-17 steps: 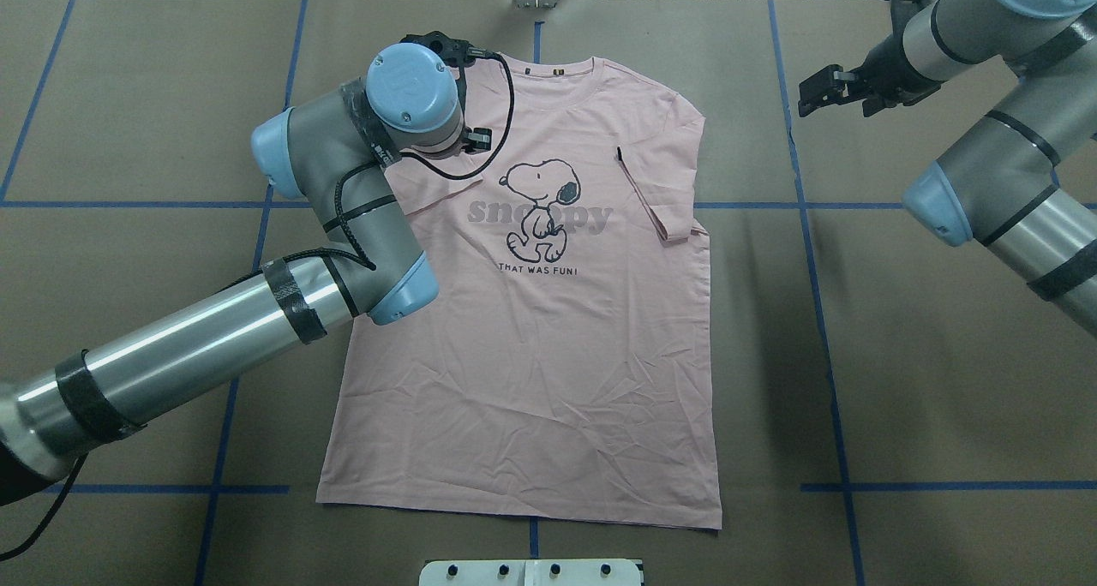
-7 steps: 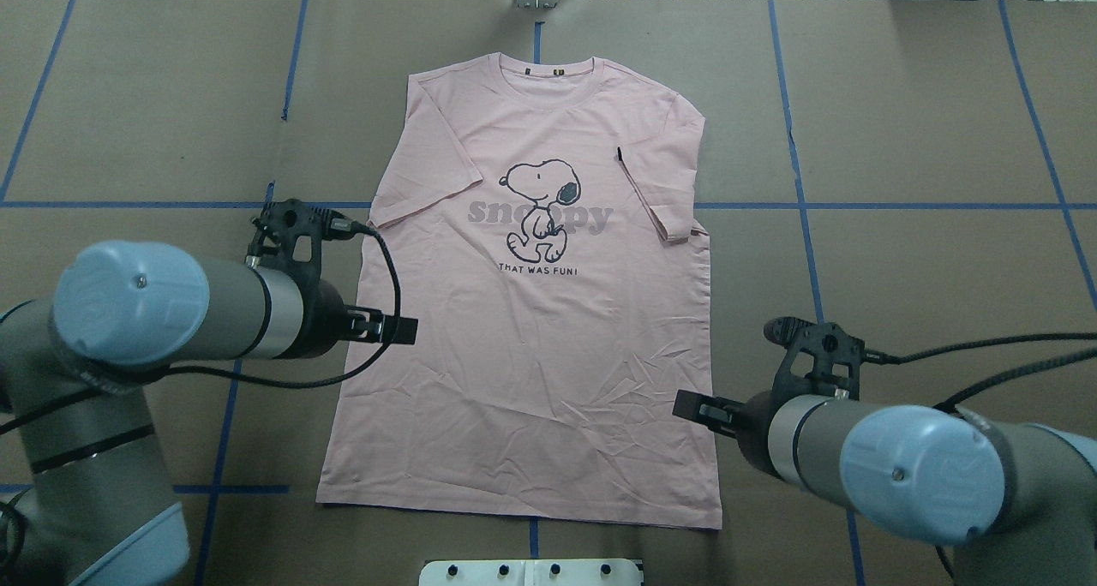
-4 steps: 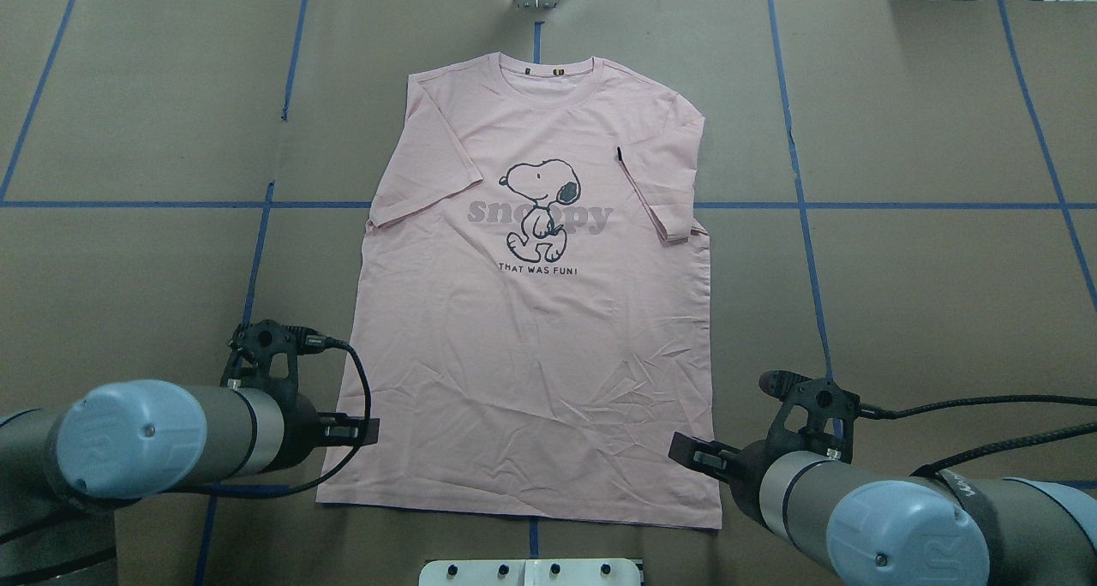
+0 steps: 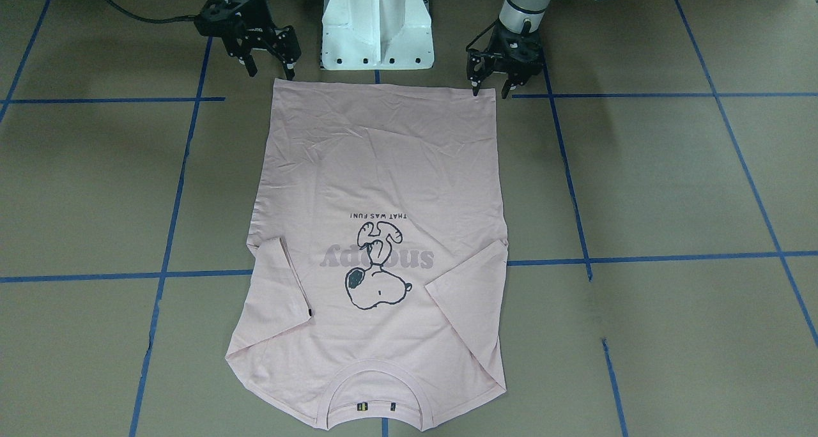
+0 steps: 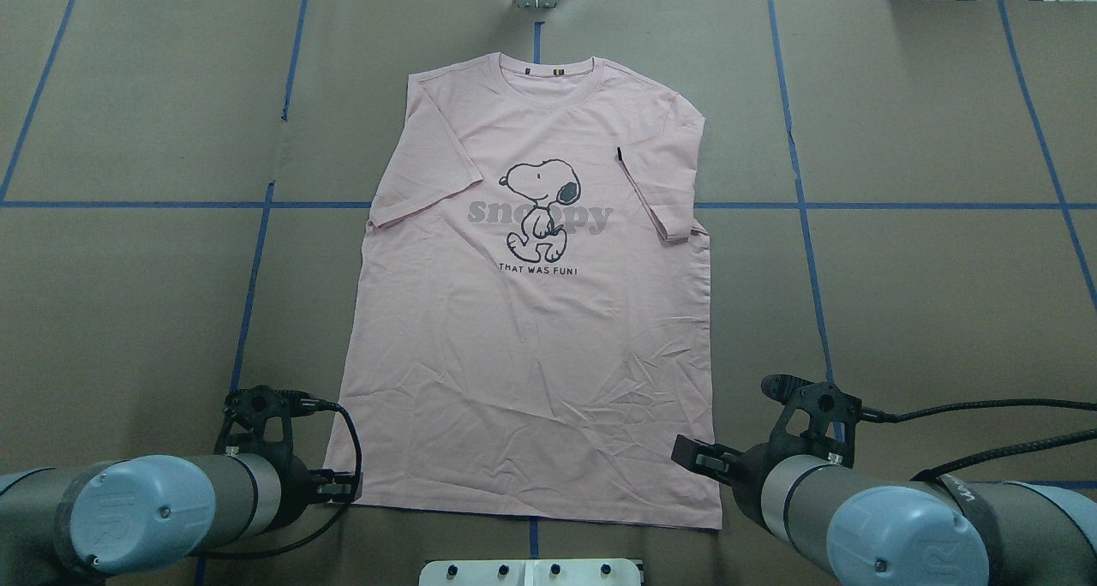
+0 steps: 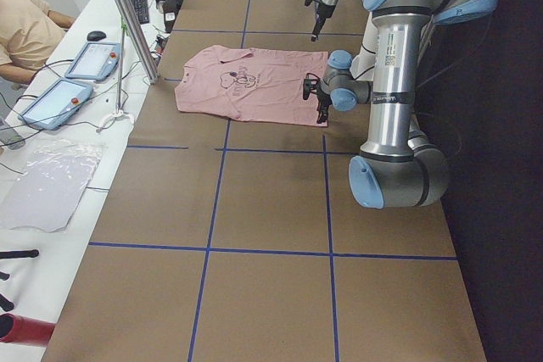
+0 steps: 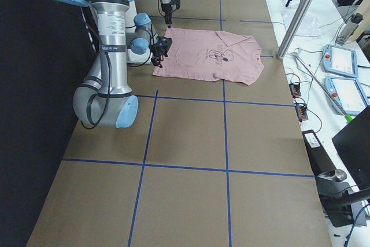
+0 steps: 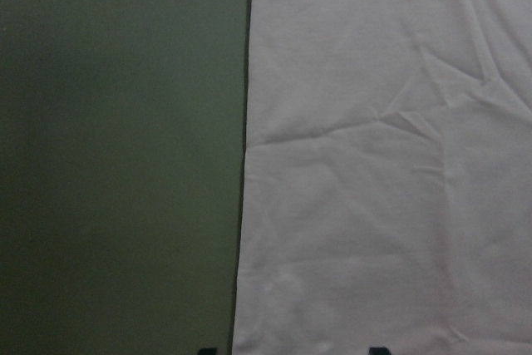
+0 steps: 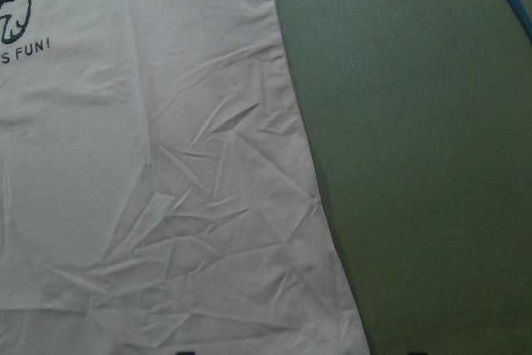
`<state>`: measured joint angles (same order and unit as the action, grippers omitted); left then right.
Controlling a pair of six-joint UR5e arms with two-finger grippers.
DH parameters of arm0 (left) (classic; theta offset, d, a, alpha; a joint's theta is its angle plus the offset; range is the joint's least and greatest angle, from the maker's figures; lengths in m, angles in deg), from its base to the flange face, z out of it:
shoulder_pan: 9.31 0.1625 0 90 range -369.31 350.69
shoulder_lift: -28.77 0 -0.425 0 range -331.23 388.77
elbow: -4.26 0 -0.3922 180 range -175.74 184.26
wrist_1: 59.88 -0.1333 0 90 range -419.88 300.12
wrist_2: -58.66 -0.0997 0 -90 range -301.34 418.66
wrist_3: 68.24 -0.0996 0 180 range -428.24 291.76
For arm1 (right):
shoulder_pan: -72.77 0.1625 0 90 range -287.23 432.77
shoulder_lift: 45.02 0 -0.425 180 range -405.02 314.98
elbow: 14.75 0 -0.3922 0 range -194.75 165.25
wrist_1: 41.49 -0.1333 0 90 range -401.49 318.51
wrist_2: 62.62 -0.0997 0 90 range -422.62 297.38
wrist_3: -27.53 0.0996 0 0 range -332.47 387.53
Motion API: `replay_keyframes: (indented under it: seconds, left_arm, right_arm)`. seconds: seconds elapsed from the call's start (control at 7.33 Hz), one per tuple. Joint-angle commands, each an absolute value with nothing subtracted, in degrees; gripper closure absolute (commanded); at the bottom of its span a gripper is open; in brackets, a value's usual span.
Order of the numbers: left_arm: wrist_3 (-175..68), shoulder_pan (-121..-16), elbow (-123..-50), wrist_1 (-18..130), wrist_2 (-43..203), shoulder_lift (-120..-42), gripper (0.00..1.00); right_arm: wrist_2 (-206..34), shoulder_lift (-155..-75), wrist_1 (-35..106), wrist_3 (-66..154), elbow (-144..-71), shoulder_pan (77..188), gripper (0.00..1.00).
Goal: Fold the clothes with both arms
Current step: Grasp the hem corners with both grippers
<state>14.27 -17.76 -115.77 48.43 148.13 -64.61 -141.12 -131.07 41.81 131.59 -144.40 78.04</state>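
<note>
Both pincers hung wide open and empty, my left pincer [image 4: 489, 91] at one hem corner and my right pincer [image 4: 271, 71] at the other, of the pink T-shirt [image 5: 531, 355] lying flat, print up, on the table [image 5: 943, 312]. I judged this the grasping step: next I should drop, pinch both corners evenly, and carry the hem [image 5: 514, 502] toward the collar [image 5: 548, 85]. Its long axis ran straight out from my base, collar at the far end.

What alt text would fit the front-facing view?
A pink T-shirt lies flat, print up, sleeves folded in, collar nearest the camera. The open left hand and right hand are poised at its far hem corners.
</note>
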Motion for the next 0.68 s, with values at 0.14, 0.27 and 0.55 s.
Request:
replay_keyframes:
  seconds: [0.14,0.27,0.55]
  left_arm:
    - [14.55,-17.05,-114.84,48.23,147.96,-64.48,0.45]
    - [14.55,-17.13,-114.75,48.14,147.96,-64.39,0.47]
    - [14.55,-17.05,-114.57,48.05,148.04,-64.3,0.47]
  right_arm:
    - [-140.66,-131.24,41.83,131.59,-144.39,77.95,0.11]
    - [-140.49,-131.24,41.83,131.59,-144.39,77.95,0.11]
    - [-140.31,-131.24,41.83,131.59,-144.39,77.95,0.11]
